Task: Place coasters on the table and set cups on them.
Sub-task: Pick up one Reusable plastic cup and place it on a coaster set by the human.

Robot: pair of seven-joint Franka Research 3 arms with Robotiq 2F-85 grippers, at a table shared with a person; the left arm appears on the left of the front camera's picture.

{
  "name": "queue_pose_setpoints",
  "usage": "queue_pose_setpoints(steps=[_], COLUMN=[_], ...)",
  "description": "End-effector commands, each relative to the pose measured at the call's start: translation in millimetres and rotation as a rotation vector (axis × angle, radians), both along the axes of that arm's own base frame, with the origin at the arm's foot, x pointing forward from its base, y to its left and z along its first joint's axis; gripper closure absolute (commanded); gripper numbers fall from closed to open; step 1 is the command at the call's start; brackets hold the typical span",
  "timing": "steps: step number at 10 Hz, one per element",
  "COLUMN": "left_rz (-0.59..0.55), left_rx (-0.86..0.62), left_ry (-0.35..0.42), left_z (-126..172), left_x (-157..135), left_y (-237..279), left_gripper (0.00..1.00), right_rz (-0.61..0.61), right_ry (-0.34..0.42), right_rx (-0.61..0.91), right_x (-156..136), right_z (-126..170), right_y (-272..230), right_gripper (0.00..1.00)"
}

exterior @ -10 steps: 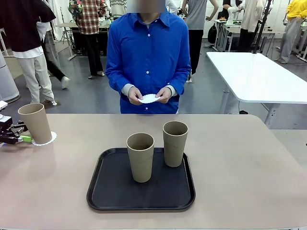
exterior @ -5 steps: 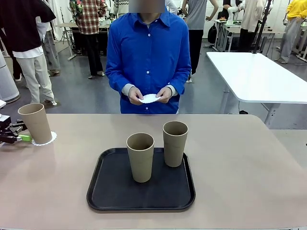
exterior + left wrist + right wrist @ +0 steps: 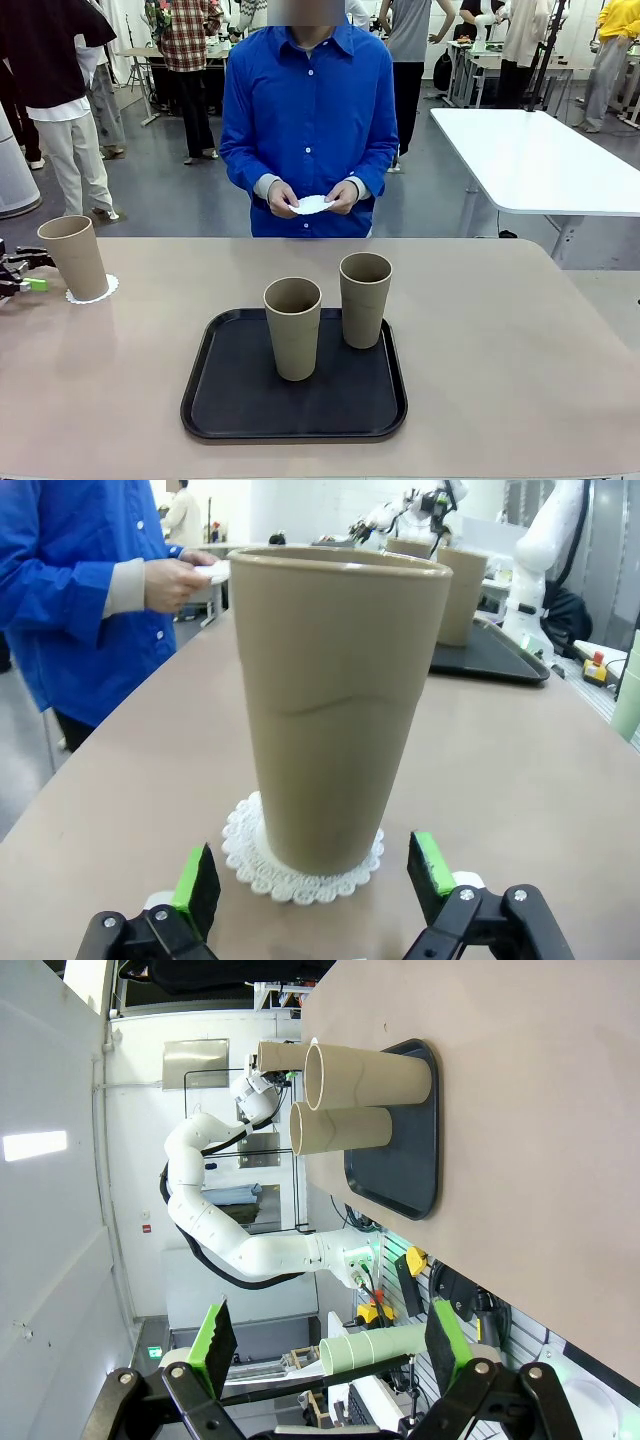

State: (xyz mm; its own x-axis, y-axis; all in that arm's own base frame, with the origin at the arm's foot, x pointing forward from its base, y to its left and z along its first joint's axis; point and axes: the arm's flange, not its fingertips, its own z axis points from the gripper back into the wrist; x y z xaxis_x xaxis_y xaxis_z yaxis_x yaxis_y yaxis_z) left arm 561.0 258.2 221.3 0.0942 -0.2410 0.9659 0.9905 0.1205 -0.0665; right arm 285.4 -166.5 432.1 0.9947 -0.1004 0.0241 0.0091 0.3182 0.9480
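Note:
One tan cup [image 3: 75, 257] stands upright on a white lacy coaster [image 3: 95, 291] at the far left of the beige table [image 3: 500, 330]. My left gripper [image 3: 18, 274] is open just left of it, not touching. In the left wrist view the cup [image 3: 340, 700] and coaster [image 3: 300, 870] sit just beyond the open left gripper [image 3: 315, 878]. Two more cups [image 3: 293, 328] [image 3: 364, 300] stand on the black tray [image 3: 230, 400]. The person's hands hold another coaster [image 3: 312, 205]. My right gripper [image 3: 325, 1335] is open and holds nothing, off to the side of the tray [image 3: 400, 1160].
The person in a blue shirt [image 3: 308, 110] stands at the far edge, hands held above it. A white table [image 3: 540, 160] stands at the back right. Bare tabletop lies to the right of the tray and between the tray and the left cup.
My left gripper has drawn back leftward from the cup on the coaster, staying open. The cups, the tray and the person's hands have not moved.

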Motion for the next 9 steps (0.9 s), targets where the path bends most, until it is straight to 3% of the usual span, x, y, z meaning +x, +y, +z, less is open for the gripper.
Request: queue_pose_setpoints(steps=[1,4,7,9], left_rz=[0.140,0.479,0.489,0.465], left_rx=[0.113,0.274,0.449,0.536], left_ry=[0.022,0.057,0.046,0.002], left_z=[32.7,115.6,185.8,230.8], left_x=[-22.3,-86.6,-143.1,-157.6], left_y=[2.4,-9.2,-51.3,-84.0], left_gripper=[0.00,0.00,0.00,0.00], right_rz=[0.002,0.002,0.002,0.002], right_ry=[-0.004,-0.004,-0.004,-0.004], right_rx=[0.009,0.009,0.009,0.009], right_x=[-1.2,-1.2,-1.2,-1.2], right_z=[0.4,0.4,0.4,0.4], right_y=[0.6,0.6,0.6,0.6], right_gripper=[0.00,0.00,0.00,0.00])
